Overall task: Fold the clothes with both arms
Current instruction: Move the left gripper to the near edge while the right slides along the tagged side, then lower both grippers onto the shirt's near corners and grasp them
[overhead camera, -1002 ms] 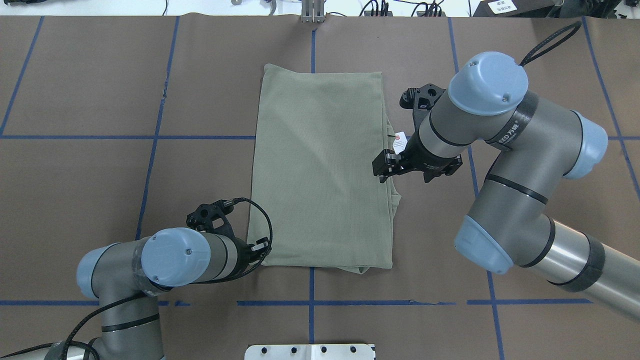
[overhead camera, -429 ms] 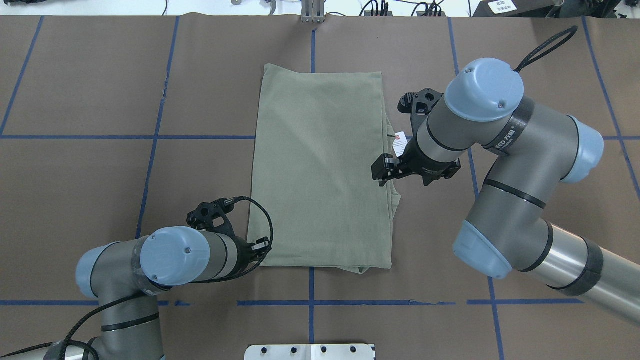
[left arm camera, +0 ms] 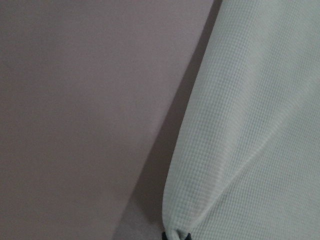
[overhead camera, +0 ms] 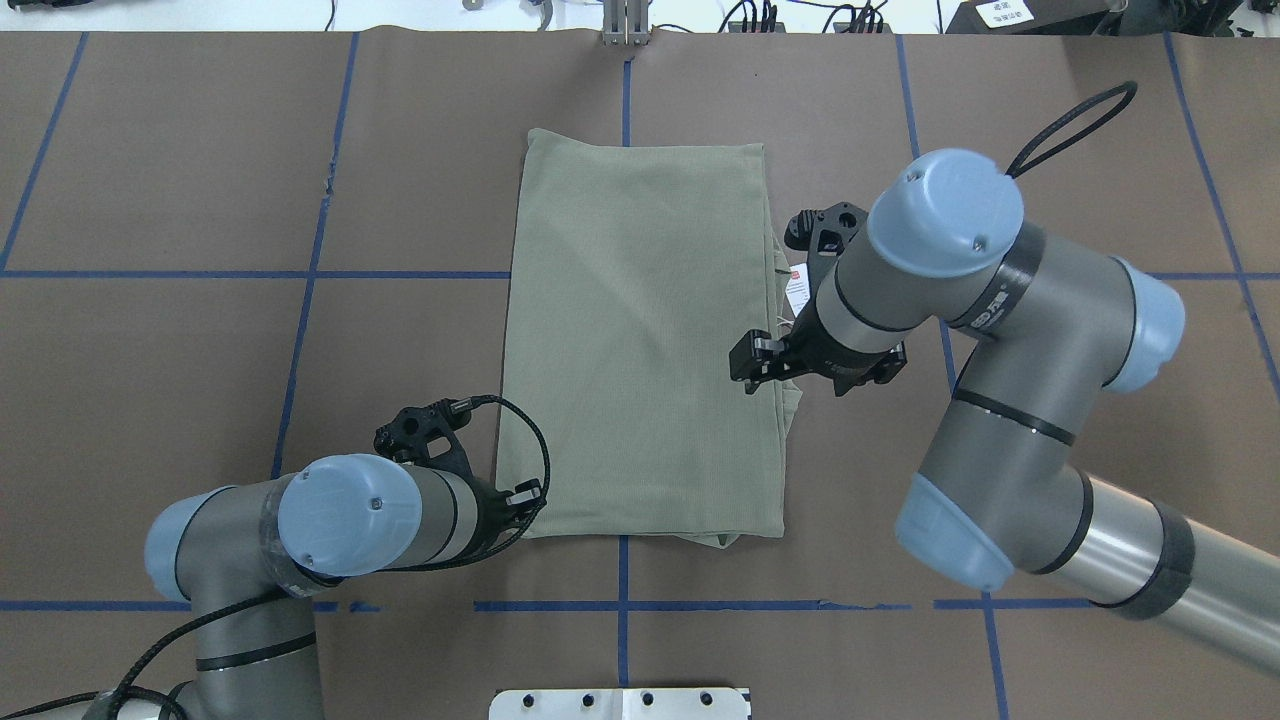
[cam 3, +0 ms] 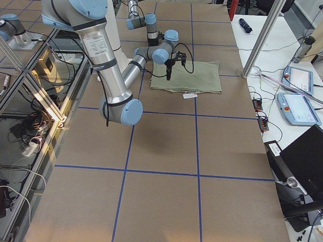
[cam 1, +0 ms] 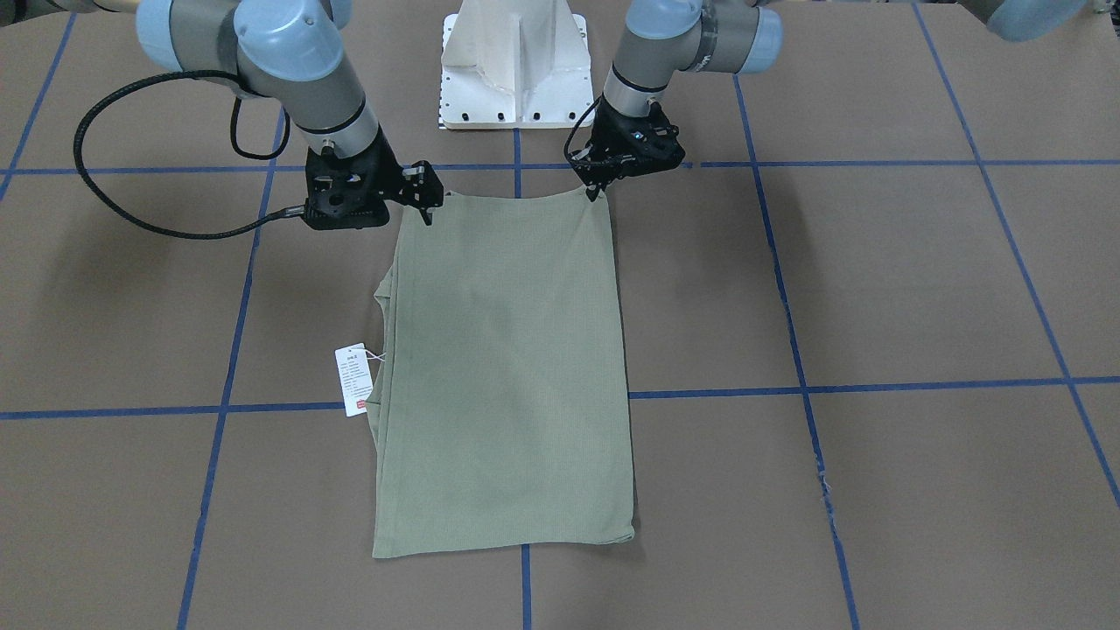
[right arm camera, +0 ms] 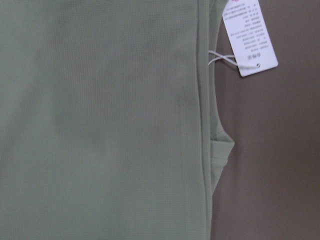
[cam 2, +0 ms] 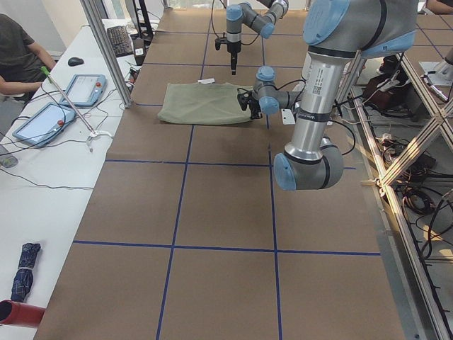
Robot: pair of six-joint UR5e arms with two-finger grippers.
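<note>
The clothes are one sage-green shirt [overhead camera: 640, 340], folded into a long rectangle and lying flat on the brown table [overhead camera: 200, 350]. A white hang tag [cam 1: 354, 379] sticks out from its right edge [right arm camera: 248, 37]. My left gripper [overhead camera: 527, 493] is low at the near-left corner, shut on a pinch of fabric [left arm camera: 172, 232]. In the front view the left gripper [cam 1: 597, 188] touches that corner. My right gripper [overhead camera: 752, 365] hangs above the shirt's right edge, apart from the cloth, and looks open with nothing in it. The right wrist view shows only the shirt [right arm camera: 100, 125], the tag and the table.
The white pedestal base [cam 1: 514, 61] stands at the table's near edge between the arms. Blue tape lines [overhead camera: 300, 274] divide the brown cover. A side bench holds tablets [cam 2: 42, 120], and a seated person [cam 2: 18, 57] is beside it.
The right arm has swung toward the robot and a little left, carrying its gripper along the shirt's right edge. The left arm and the shirt have not moved.
</note>
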